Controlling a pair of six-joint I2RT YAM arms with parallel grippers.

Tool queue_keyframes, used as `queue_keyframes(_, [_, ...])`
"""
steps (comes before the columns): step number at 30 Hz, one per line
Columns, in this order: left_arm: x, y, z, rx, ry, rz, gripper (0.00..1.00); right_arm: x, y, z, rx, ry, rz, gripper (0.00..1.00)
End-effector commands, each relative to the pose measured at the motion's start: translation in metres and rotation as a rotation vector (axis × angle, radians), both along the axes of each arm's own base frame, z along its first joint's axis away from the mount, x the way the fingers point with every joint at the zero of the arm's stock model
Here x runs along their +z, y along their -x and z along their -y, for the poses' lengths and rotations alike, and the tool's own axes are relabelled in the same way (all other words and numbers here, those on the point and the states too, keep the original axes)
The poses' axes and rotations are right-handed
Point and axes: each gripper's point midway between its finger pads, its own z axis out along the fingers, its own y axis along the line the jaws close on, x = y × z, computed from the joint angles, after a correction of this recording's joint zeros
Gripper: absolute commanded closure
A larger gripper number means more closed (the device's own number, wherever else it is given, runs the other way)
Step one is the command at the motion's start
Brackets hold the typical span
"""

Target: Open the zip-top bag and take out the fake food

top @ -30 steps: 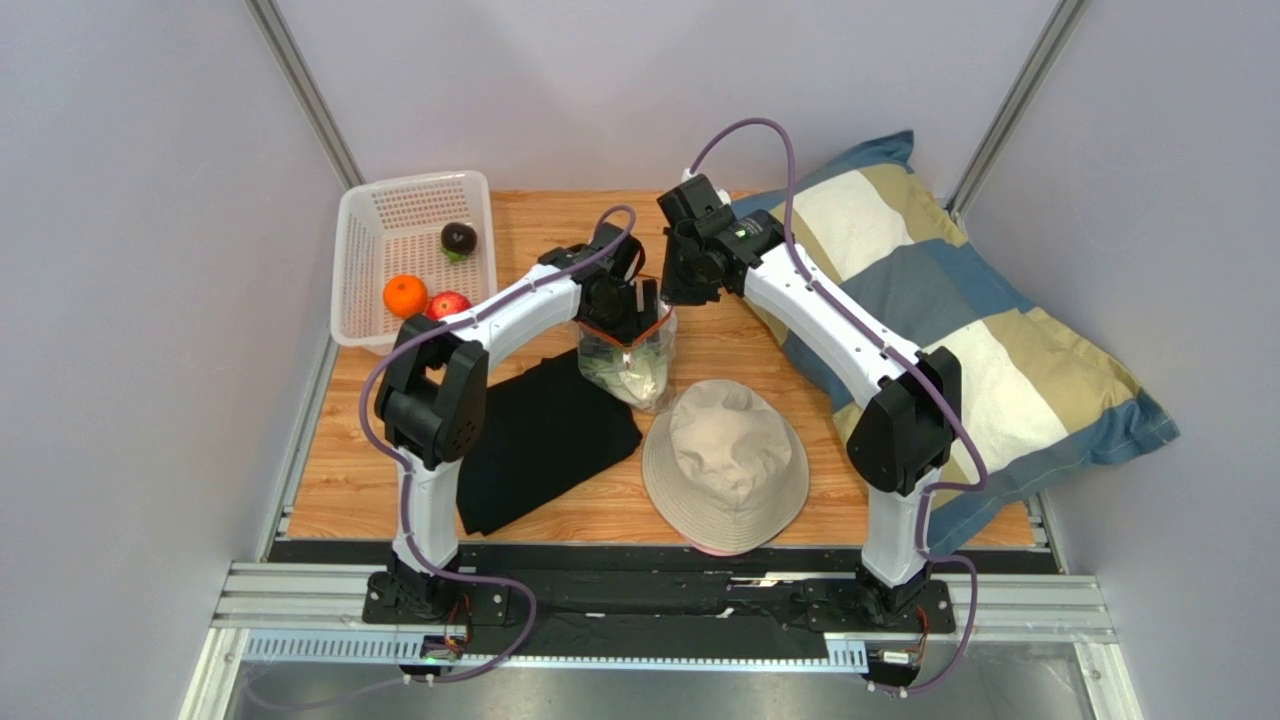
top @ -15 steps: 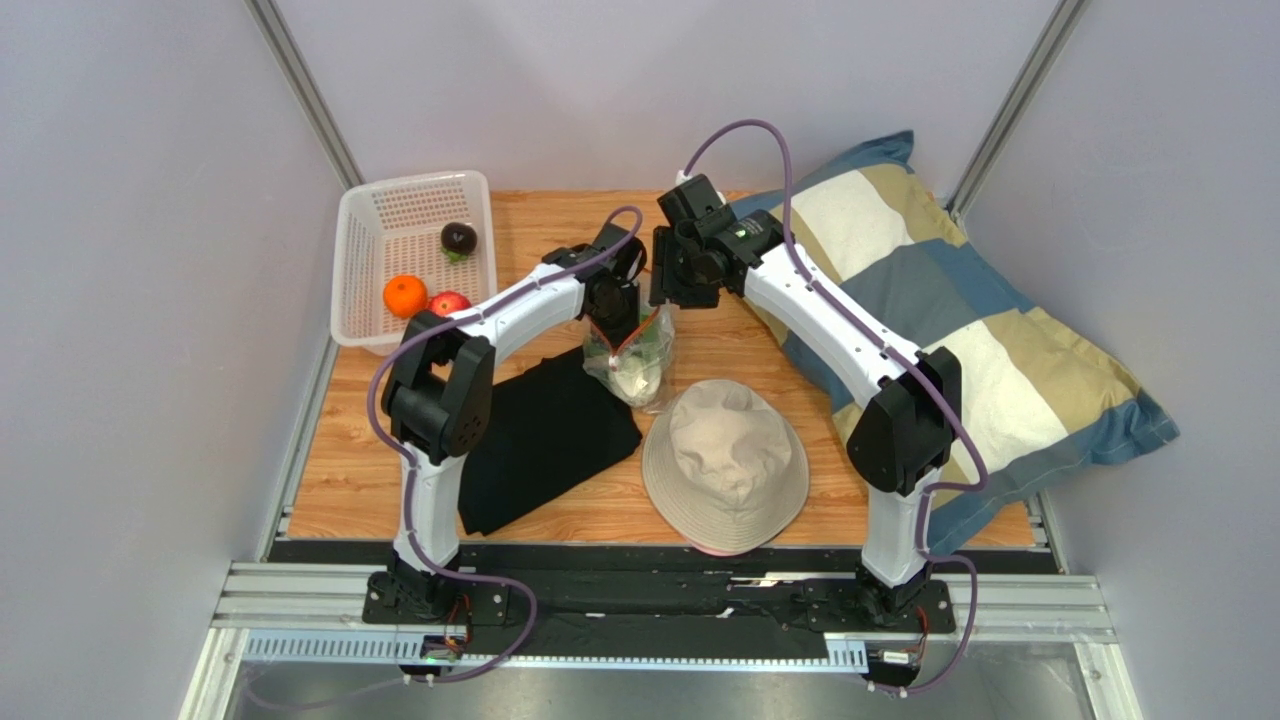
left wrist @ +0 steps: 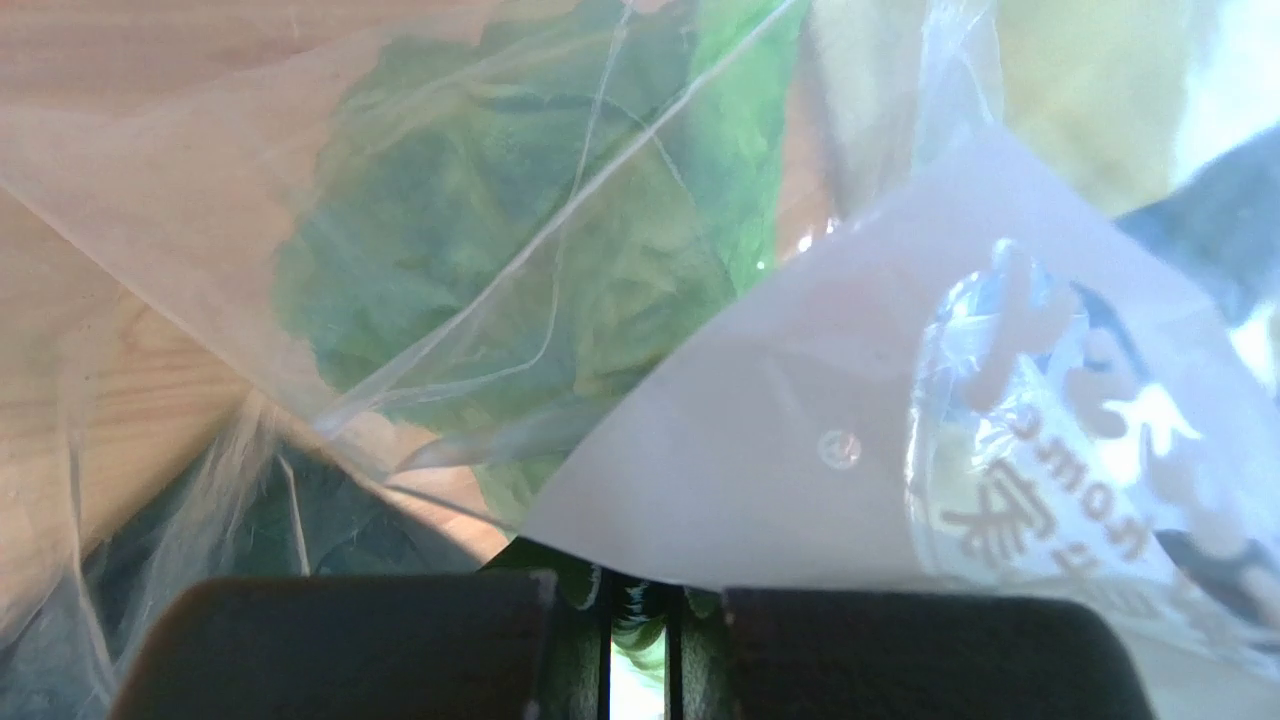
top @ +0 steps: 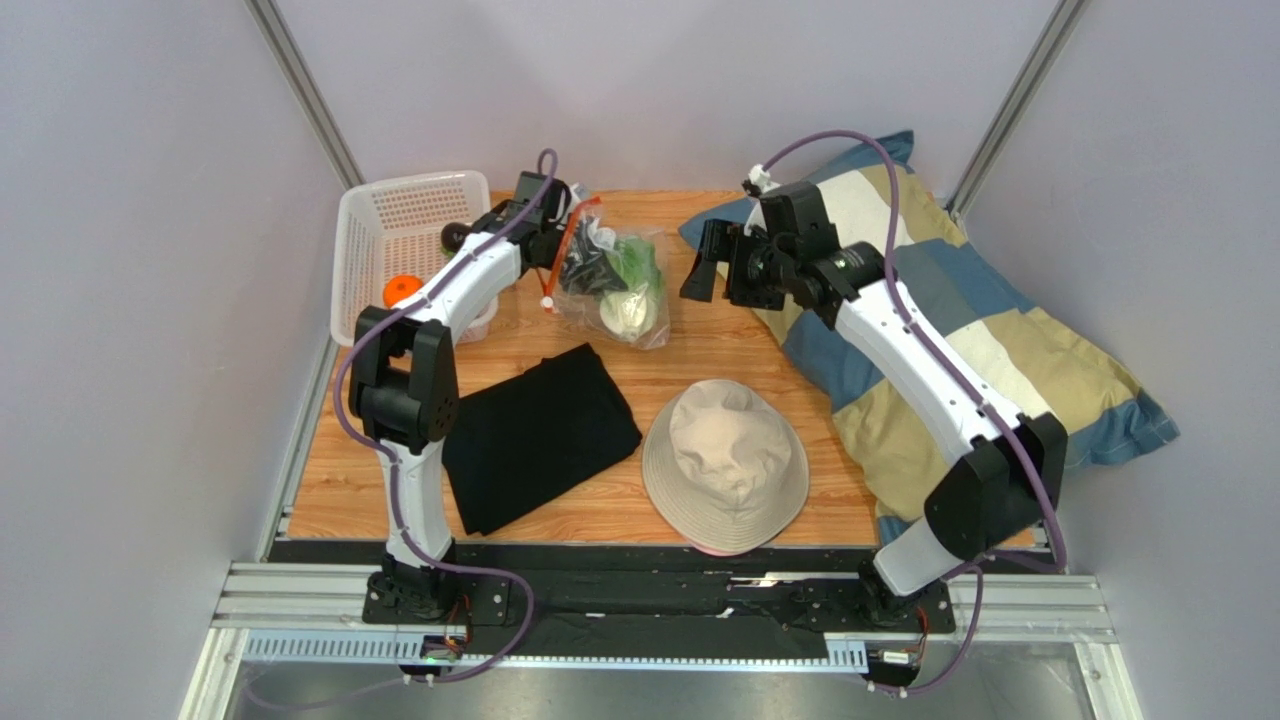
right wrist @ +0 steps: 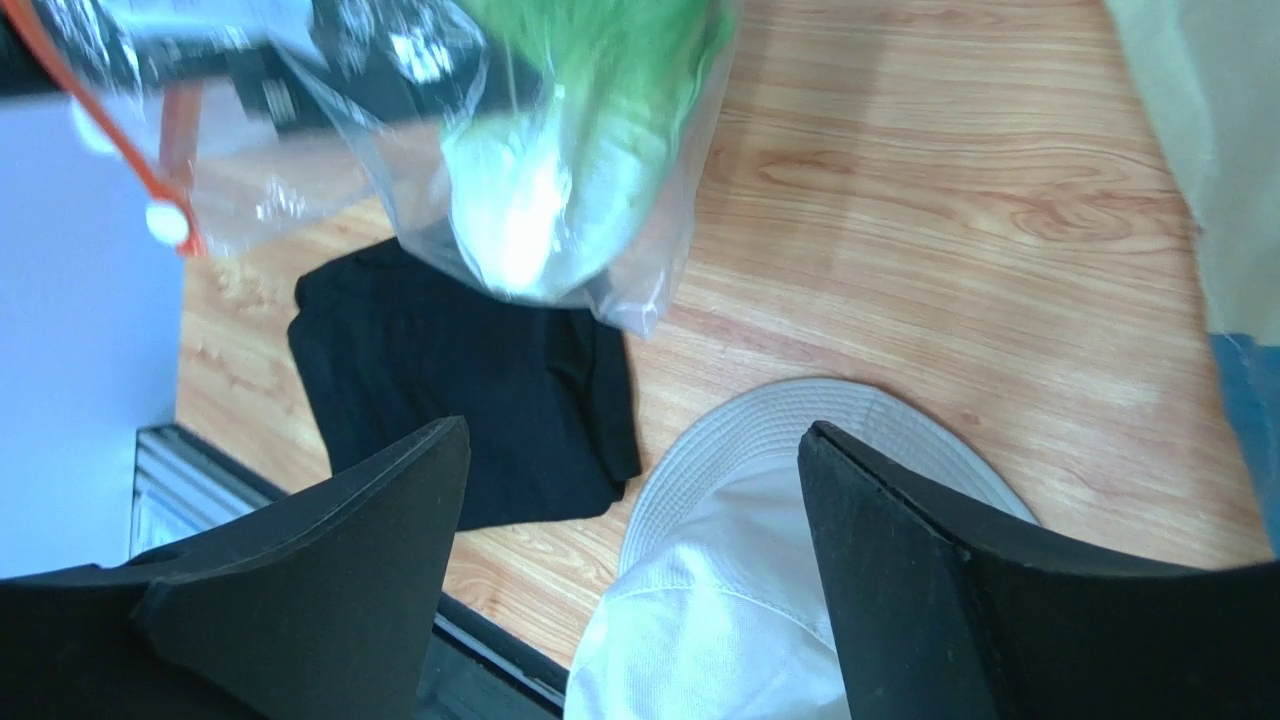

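The clear zip-top bag [top: 619,282] hangs at the back of the table with its orange-red zip strip [top: 562,255] on the left. My left gripper [top: 583,255] is shut on the bag's plastic near that strip. A pale green-white cabbage [top: 633,306] sits inside the bag. In the left wrist view the gripper [left wrist: 639,600] pinches the plastic below the white label [left wrist: 842,435] and the green leaves [left wrist: 496,255]. My right gripper [top: 696,278] stands open to the right of the bag, apart from it; its wrist view shows the gripper [right wrist: 631,578] holding nothing and the bagged cabbage [right wrist: 556,180] above.
A white mesh basket [top: 361,225] at the back left holds an orange fruit [top: 398,288] and a dark round fruit [top: 451,233]. A black cloth [top: 534,435] and a beige hat [top: 726,462] lie in front. A checked pillow [top: 962,330] fills the right side.
My left gripper shut on the bag and carried it back. My right gripper let go, opened and swung right toward the pillow.
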Motion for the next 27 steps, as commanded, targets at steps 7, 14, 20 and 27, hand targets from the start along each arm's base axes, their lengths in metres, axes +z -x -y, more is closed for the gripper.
queue_keyframes(7, [0.101, -0.005, 0.026, -0.036, 0.378, 0.068, 1.0, -0.022, 0.001, -0.042, 0.308, -0.173, 0.093, 0.17])
queue_keyframes(14, [0.099, 0.008, 0.025, -0.035, 0.396, 0.029, 1.0, -0.049, -0.017, -0.044, 0.322, -0.094, 0.116, 0.24])
queue_keyframes(20, [0.101, 0.017, 0.021, -0.042, 0.377, 0.036, 1.0, -0.056, -0.024, -0.049, 0.307, -0.118, 0.103, 0.65])
queue_keyframes(27, [0.092, 0.021, 0.004, -0.053, 0.241, 0.077, 1.0, -0.067, -0.041, -0.032, 0.167, -0.024, 0.058, 1.0])
